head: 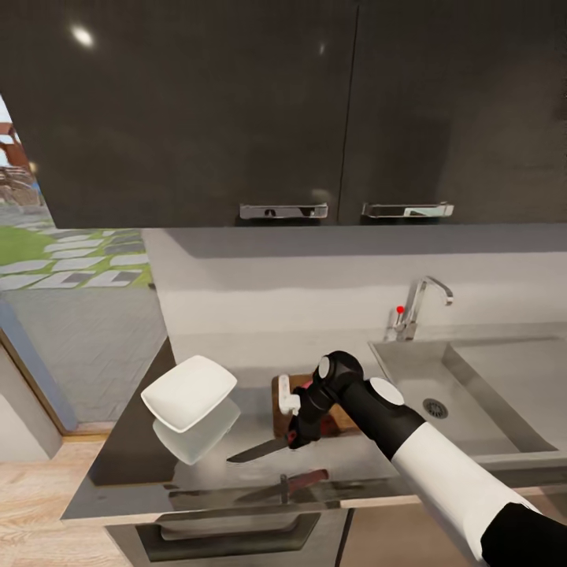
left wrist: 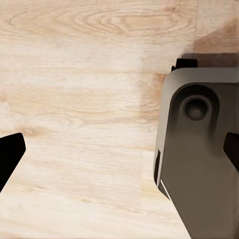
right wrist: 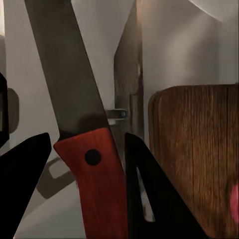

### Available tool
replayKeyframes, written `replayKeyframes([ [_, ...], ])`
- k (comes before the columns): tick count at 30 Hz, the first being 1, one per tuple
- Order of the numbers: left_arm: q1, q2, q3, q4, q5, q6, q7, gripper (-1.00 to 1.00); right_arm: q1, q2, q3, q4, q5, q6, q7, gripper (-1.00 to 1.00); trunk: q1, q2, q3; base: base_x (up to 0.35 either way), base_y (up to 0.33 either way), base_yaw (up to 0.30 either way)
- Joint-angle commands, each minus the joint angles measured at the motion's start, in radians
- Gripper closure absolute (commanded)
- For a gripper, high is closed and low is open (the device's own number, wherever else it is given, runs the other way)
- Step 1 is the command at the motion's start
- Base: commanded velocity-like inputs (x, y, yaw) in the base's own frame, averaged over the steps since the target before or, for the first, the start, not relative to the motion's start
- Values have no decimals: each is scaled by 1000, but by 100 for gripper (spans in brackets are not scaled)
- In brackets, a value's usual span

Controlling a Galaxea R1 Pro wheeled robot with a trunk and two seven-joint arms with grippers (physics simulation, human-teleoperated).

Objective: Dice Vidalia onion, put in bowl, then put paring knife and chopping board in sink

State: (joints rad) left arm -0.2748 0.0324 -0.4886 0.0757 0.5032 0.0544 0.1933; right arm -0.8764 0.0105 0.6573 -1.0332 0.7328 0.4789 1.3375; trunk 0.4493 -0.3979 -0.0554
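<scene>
The paring knife [head: 272, 447] hangs in the right gripper [head: 298, 435], whose fingers [right wrist: 149, 199] pinch its orange-red handle, the dark blade pointing out toward the white bowl [head: 189, 392] over the glossy worktop [head: 134, 472]. Just behind the gripper lies the chopping board [head: 282, 405], partly hidden by the arm; in the right wrist view a sliver of the pinkish Vidalia onion [right wrist: 234, 199] shows on the board at the picture's edge. The sink [head: 504, 394] is beside the board, under the tap [head: 417, 303]. The left gripper [left wrist: 119, 154] faces the wood floor [left wrist: 79, 99], its fingers spread wide apart, beside the robot's grey base [left wrist: 199, 159].
</scene>
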Motion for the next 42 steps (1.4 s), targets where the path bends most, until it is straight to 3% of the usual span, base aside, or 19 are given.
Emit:
replayKeyframes([
  [1,-1,0,-8,0,6,3,2,-100,-1,0,1,-11,8,18,4,100,1,-2,-1,0,0,0],
  [4,-1,0,-8,0,6,3,1,-100,-1,-1,0,-25,17,31,3,100,1,-2,4,0,0,0],
  [11,0,0,-8,1,7,2,1,-100,-1,-1,-21,-56,88,48,-19,100,1,-2,15,0,0,0],
  [17,-1,0,-8,0,7,2,1,-100,-1,-1,-71,-114,101,50,-43,100,1,-2,25,0,0,0],
  [25,-1,0,-8,0,8,2,1,-100,-1,-7,-106,-191,103,59,-61,100,1,-2,36,0,0,0],
  [31,-1,0,-8,0,8,2,1,-100,-1,-8,-214,-229,103,61,-89,100,1,-2,40,0,0,0],
  [36,-1,-1,-8,0,7,2,1,-100,-1,-13,-262,-234,105,60,-149,100,1,-2,40,0,0,0],
  [37,-1,-1,-8,0,7,2,1,-100,-1,-14,-266,-235,106,60,-179,100,1,-2,40,0,0,0],
  [39,-1,-2,-8,0,7,2,1,-100,-1,-16,-269,-234,106,61,-319,100,1,-2,40,0,-58,0],
  [42,-1,-2,-8,1,7,2,1,-100,-1,-15,-269,-234,106,61,-368,100,1,-2,40,0,-210,0],
])
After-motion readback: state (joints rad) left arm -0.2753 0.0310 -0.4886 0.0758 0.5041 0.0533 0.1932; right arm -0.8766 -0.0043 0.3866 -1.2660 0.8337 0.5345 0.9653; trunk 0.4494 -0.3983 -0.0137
